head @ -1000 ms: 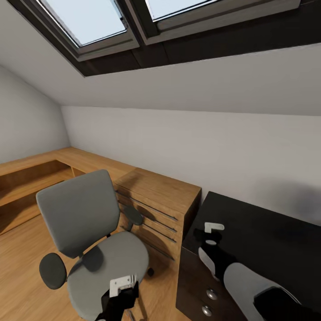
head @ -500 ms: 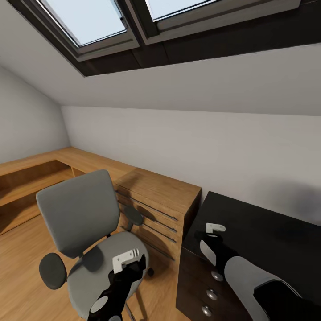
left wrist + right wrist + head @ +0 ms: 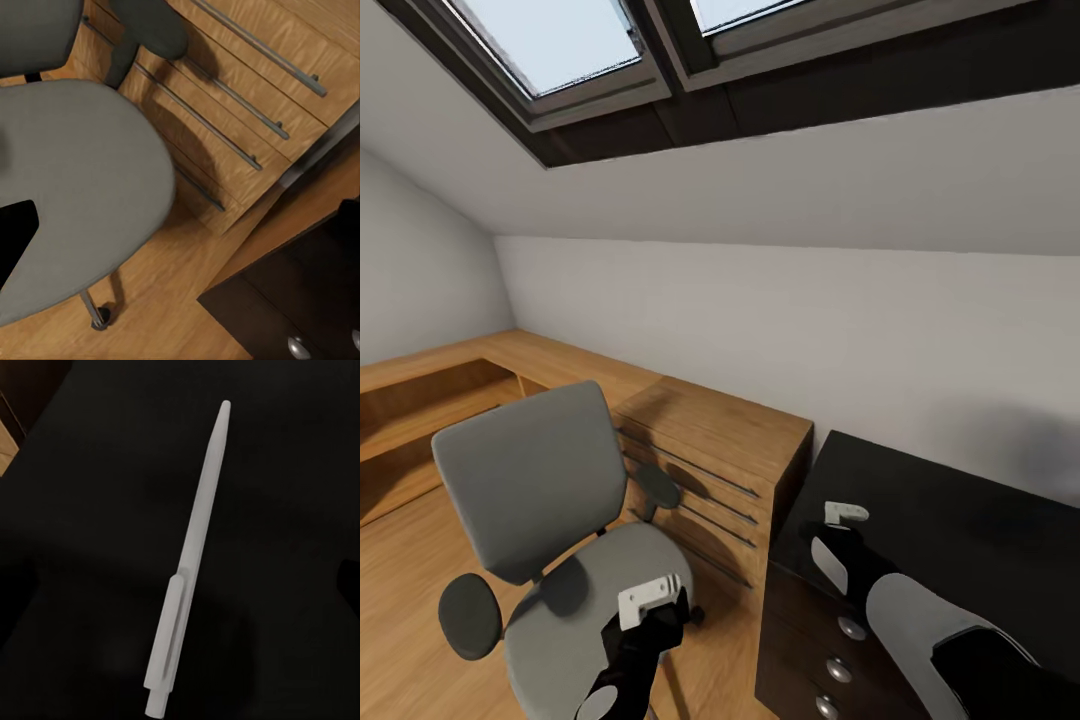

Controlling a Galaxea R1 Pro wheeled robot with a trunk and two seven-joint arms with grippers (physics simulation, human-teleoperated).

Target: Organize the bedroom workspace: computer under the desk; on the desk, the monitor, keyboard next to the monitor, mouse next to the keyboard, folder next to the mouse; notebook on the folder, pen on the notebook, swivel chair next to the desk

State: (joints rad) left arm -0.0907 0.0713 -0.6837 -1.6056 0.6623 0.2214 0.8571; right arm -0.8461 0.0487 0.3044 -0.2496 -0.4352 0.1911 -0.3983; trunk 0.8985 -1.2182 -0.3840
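Observation:
The grey swivel chair (image 3: 525, 490) stands on the wooden floor beside a wooden drawer unit (image 3: 715, 450); the part of its seat (image 3: 67, 187) that shows is bare. My left gripper (image 3: 652, 598) hovers open above the seat's front right part. A white pen (image 3: 191, 562) lies flat on the black cabinet top (image 3: 960, 540). My right gripper (image 3: 843, 515) hangs open just above that top near its left end, over the pen and not touching it. The pen is hidden behind the right arm in the head view.
The black cabinet has drawers with round knobs (image 3: 850, 628) facing the chair. A long wooden desk (image 3: 430, 375) runs along the left wall into the corner. The sloped ceiling with skylights (image 3: 560, 45) is overhead. A narrow strip of floor (image 3: 247, 247) separates the chair from the cabinet.
My left gripper has risen and reached further forward over the chair seat. The view has shifted slightly. The right gripper has hardly moved.

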